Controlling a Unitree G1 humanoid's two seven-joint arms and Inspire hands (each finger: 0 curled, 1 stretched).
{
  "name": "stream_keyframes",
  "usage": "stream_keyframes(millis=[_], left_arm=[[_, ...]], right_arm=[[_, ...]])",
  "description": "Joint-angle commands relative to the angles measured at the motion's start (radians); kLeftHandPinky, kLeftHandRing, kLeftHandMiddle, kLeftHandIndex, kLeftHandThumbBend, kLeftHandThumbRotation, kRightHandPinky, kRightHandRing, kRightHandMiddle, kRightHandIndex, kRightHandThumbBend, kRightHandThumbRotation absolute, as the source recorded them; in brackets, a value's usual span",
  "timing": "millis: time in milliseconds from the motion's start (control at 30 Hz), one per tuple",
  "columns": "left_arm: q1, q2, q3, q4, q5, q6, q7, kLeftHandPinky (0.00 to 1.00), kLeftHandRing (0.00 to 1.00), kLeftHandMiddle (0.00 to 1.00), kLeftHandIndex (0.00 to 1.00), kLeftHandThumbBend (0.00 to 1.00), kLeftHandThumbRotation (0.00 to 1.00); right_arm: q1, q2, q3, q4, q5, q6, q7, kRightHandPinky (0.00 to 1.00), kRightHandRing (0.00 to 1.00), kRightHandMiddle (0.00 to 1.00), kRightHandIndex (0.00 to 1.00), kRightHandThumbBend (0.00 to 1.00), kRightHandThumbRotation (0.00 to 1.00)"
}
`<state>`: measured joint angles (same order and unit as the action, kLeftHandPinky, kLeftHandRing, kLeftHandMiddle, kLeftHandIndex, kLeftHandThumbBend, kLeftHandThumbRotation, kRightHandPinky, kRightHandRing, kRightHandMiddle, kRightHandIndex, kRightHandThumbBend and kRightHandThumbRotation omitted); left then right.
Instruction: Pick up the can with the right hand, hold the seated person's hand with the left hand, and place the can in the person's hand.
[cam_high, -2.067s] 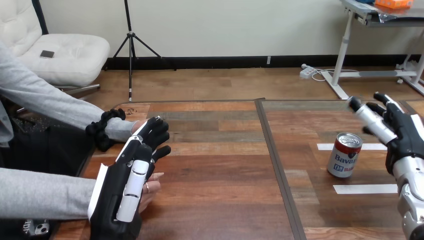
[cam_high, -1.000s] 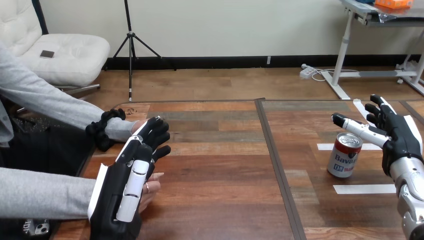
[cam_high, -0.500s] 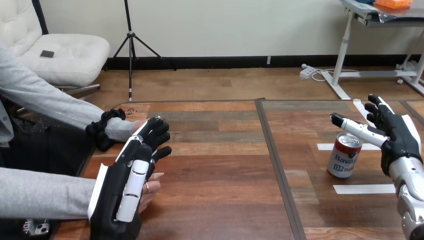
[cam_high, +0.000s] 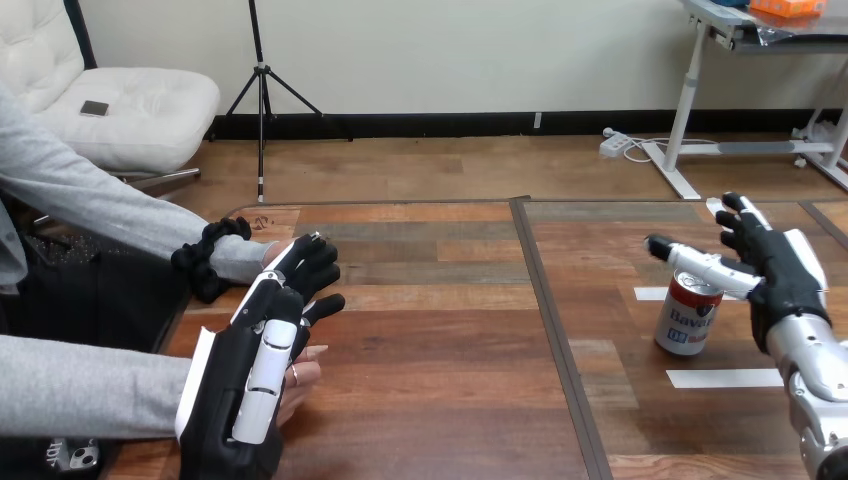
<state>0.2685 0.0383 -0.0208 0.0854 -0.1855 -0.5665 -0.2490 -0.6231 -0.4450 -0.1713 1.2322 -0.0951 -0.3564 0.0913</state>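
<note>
can (cam_high: 688, 318) | dark lettering on white side, partly turned away | not readable whole

Here's the left hand (cam_high: 250, 370), black all over, long white shells running down its back and a white panel along its outer edge. The right hand (cam_high: 785, 270) is black too, its thumb (cam_high: 700, 263) white-shelled with a dark tip. That one ends a shiny silver forearm (cam_high: 818, 385) of rounded segments.

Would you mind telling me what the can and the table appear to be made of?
The can looks like thin metal, likely aluminium: glossy printed wall, silver rim. The table looks like wood planks or laminate: brown grain strips, slight sheen.
</note>
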Motion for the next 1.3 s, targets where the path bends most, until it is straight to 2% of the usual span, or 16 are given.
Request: stream_keyframes(millis=[0,167,400,633,967,1133,1267], left_arm=[[-0.035,-0.005,0.001,-0.033,0.0,-0.014,-0.002,0.79,0.87,0.86,0.85,0.6,0.88],[-0.036,-0.002,0.001,-0.034,-0.002,-0.013,-0.007,0.79,0.87,0.86,0.85,0.61,0.88],[-0.039,0.002,0.001,-0.031,0.0,-0.016,-0.011,0.79,0.87,0.86,0.85,0.6,0.88],[-0.041,0.001,0.003,-0.027,0.002,-0.021,-0.01,0.79,0.86,0.86,0.85,0.6,0.89],[-0.041,0.001,0.002,-0.033,-0.009,-0.016,-0.016,0.79,0.86,0.86,0.84,0.59,0.88],[-0.04,0.0,0.003,-0.036,-0.009,-0.016,-0.018,0.8,0.87,0.86,0.85,0.59,0.88],[-0.044,0.002,0.006,-0.026,-0.012,-0.023,-0.024,0.81,0.87,0.86,0.85,0.6,0.87]], right_arm=[[-0.069,-0.044,0.026,-0.022,-0.021,-0.002,-0.012,0.92,0.99,1.0,1.0,1.0,0.37],[-0.068,-0.042,0.032,-0.019,-0.024,-0.008,-0.006,0.91,1.0,1.0,1.0,1.0,0.37],[-0.067,-0.046,0.056,-0.015,-0.052,-0.009,-0.015,0.8,0.95,0.97,1.0,1.0,0.36],[-0.07,-0.045,0.063,-0.012,-0.052,0.003,-0.005,0.73,0.92,0.96,1.0,1.0,0.34],[-0.072,-0.045,0.084,-0.007,-0.077,0.027,-0.014,0.77,0.93,0.96,0.99,1.0,0.29],[-0.071,-0.048,0.102,-0.008,-0.093,0.034,-0.024,0.75,0.91,0.95,0.99,1.0,0.28],[-0.072,-0.046,0.103,-0.007,-0.091,0.051,-0.023,0.74,0.91,0.95,0.99,1.0,0.26]])
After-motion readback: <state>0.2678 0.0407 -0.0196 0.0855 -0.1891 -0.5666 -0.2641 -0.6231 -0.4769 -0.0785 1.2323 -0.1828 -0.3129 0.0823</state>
